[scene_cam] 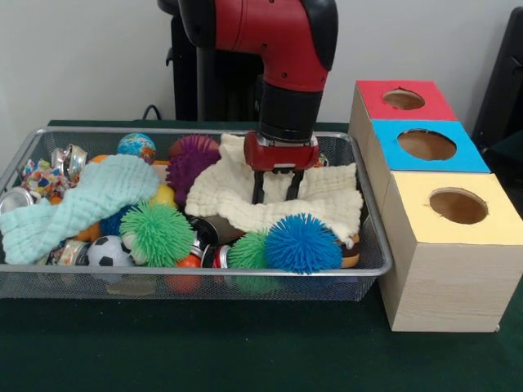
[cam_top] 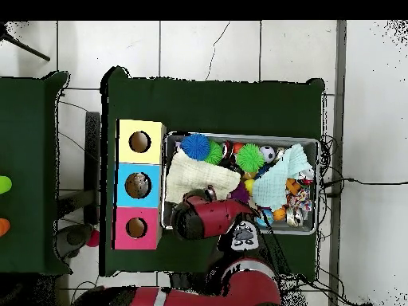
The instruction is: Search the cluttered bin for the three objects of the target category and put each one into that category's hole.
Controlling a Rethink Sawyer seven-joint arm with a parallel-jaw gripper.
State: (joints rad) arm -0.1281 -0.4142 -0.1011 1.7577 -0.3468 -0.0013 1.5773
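The wire-mesh bin (scene_cam: 204, 131) is full of clutter; it also shows in the overhead view (cam_top: 239, 137). No see-through plastic bottle shows in either view; they are hidden under the clutter. My gripper (scene_cam: 278, 196) hangs slightly tilted in the bin's middle right, its fingers spread open, tips pressed onto a cream cloth (scene_cam: 327, 192). In the overhead view my arm (cam_top: 211, 217) hides the gripper's fingertips. The red-topped box's round hole (scene_cam: 403, 99) is at the far right of the bin, and shows in the overhead view (cam_top: 136, 228).
A mint cloth (scene_cam: 82, 204) covers the bin's left. Blue (scene_cam: 302, 242), green (scene_cam: 157, 233) and purple (scene_cam: 190, 159) spiky balls, a soccer ball (scene_cam: 108, 251) and shiny cans (scene_cam: 72, 157) lie around. Blue-faced (scene_cam: 426, 144) and yellow-faced (scene_cam: 458, 206) boxes stand beside the red one.
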